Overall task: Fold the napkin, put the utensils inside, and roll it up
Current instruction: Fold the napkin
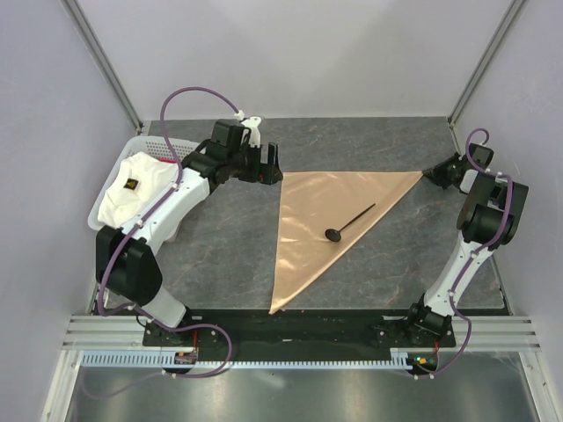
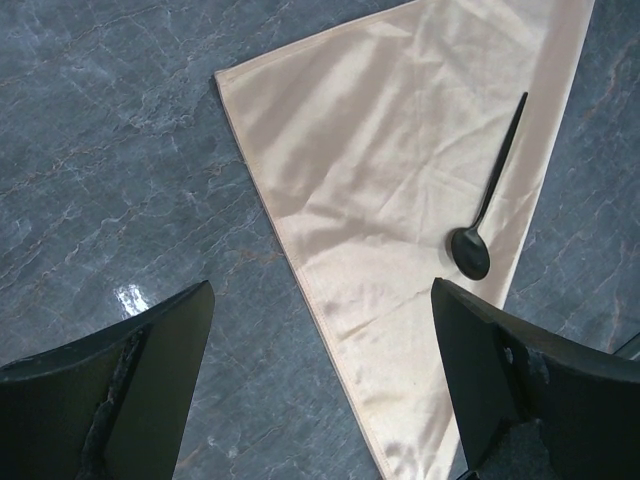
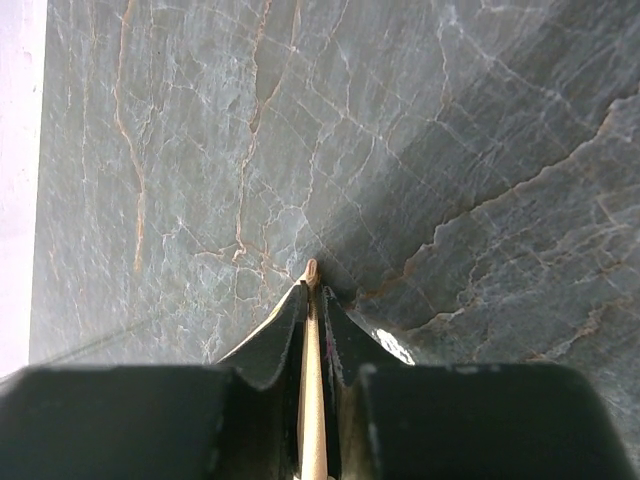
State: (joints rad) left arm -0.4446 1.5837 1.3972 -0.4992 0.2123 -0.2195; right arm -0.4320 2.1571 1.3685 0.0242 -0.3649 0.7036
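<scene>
Peach napkin (image 1: 303, 207) corner half-hidden between right jaws

Peach napkin (image 1: 321, 220) folded triangular, black spoon (image 1: 348, 221) atop

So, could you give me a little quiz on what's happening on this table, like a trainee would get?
1. True or false: the black spoon lies on top of the napkin.
2. What is the right gripper pinching? A) the spoon's handle B) a corner of the napkin C) nothing at all
3. Is the left gripper open or shut?

Key: 1 true; 2 B; 3 open, hovering near the napkin's far-left corner without touching it.
</scene>
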